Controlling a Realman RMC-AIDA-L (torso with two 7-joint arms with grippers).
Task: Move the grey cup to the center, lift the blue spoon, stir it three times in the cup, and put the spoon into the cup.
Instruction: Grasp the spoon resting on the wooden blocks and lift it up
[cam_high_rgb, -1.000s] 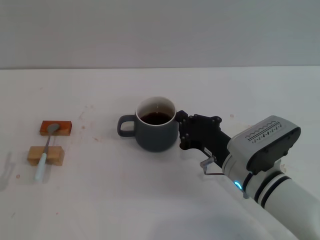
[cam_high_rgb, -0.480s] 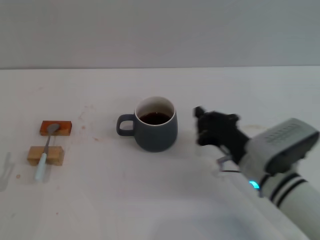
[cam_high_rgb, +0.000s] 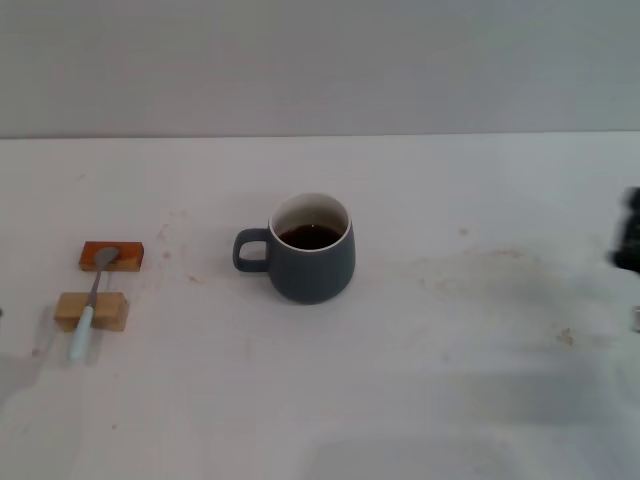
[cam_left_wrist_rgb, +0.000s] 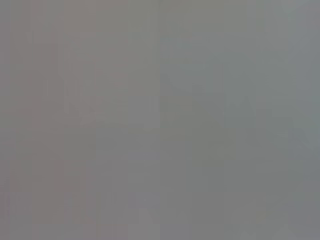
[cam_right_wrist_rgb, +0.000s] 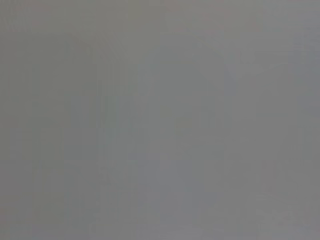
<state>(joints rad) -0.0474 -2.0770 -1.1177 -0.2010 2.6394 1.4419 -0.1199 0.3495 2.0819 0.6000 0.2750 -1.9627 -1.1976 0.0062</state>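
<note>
The grey cup (cam_high_rgb: 312, 265) stands upright near the middle of the white table, its handle toward my left and dark liquid inside. The blue spoon (cam_high_rgb: 92, 297) lies at the far left, its bowl on an orange-brown block (cam_high_rgb: 127, 257) and its handle across a tan wooden block (cam_high_rgb: 112, 312). Only a dark blurred part of my right gripper (cam_high_rgb: 630, 238) shows at the right edge of the head view, far from the cup. My left gripper is out of view. Both wrist views show only plain grey.
The white table (cam_high_rgb: 450, 380) runs back to a grey wall. Faint brownish stains mark its surface to the right of the cup.
My right gripper has moved away from the cup's side and drawn back to the right, almost out of the head view. The cup and the spoon have stayed in place.
</note>
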